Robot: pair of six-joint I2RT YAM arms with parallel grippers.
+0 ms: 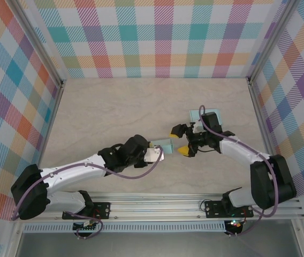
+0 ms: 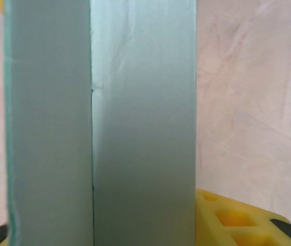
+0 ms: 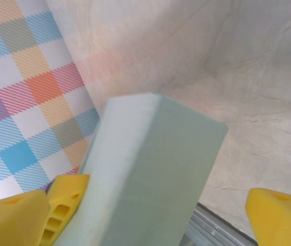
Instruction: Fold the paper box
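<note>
Two grippers meet at the paper box [image 1: 166,144], which sits between them toward the near side of the table [image 1: 114,107]; whether it is lifted or rests on the surface I cannot tell. The left gripper [image 1: 158,152] is closed partway onto one end. In its wrist view a yellow finger [image 2: 237,220] presses against the edge of the pale green panels. The right gripper [image 1: 182,141] has its jaws spread wide around the other end, neither finger [image 3: 58,205] touching the box, so it grips nothing. The step looks like a re-grip for the next fold. The left grip should be firm but not crushing, while the right closes squarely on one panel beside the seam and bends along that crease. A second pale green piece [image 1: 210,118] lies behind the right wrist and is best left undisturbed.
</note>
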